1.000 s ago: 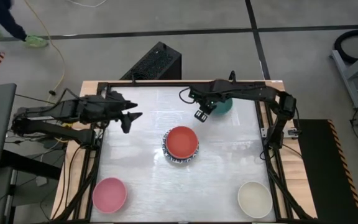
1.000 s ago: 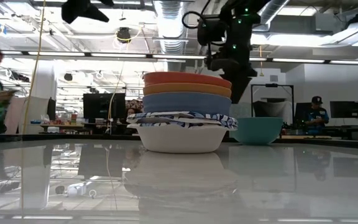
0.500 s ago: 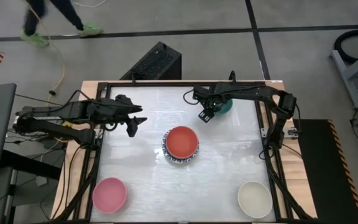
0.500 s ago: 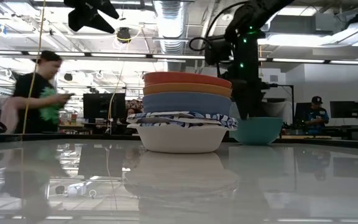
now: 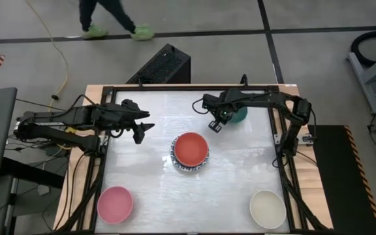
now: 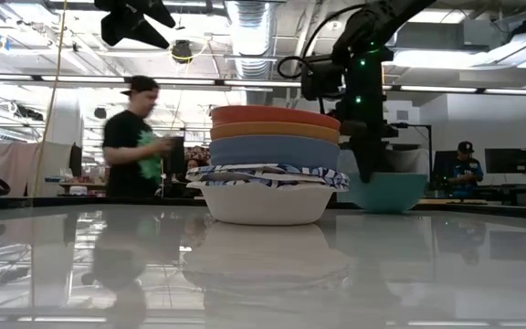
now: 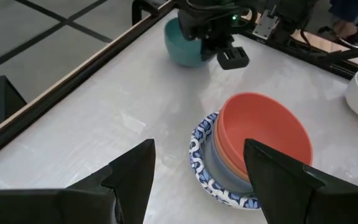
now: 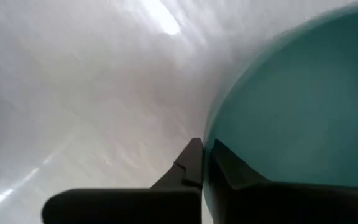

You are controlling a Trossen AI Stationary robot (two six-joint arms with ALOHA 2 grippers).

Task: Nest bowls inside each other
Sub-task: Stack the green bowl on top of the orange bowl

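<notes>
Right gripper [image 5: 216,125] is closed on the rim of the dark green bowl [image 5: 237,112], one finger inside the wall and one outside, as the right wrist view shows; the bowl rests on the desk [image 5: 149,176] at its far edge. Toward the desk centre from this gripper stands the stack [image 6: 270,164]: a red bowl [image 5: 190,148] on top, orange and blue beneath, then blue-patterned white bowls at the base. Left gripper [image 5: 138,125] hovers open and empty, on the stack's other side. Remaining work, by judgement: the green bowl, the pink bowl [image 5: 115,203] and the cream bowl [image 5: 267,208], both well apart at the near corners, are not yet nested.
</notes>
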